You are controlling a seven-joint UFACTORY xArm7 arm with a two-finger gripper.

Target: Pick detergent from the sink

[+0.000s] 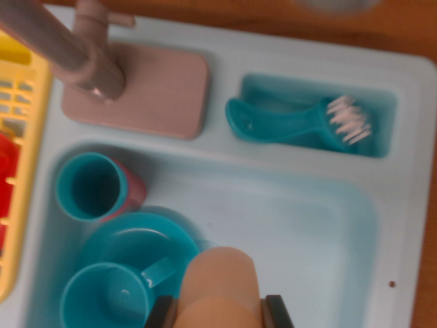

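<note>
two black gripper (220, 311) fingers pinch a tan rounded plastic detergent bottle (220, 283). it sits over the pale blue plastic sink (307, 225), beside a teal plate (136, 239).

One pale blue toy sink (403, 171) fills the view. In its basin at the left sit two teal cups, one far (87, 186) and one near (104, 297), and one teal plate (140, 236); the gripper holds one tan detergent bottle (220, 287). One teal dish brush (300, 123) lies in the far right compartment. One pinkish faucet (68, 48) stands far left. One yellow rack (20, 137) lines the left edge.
</note>
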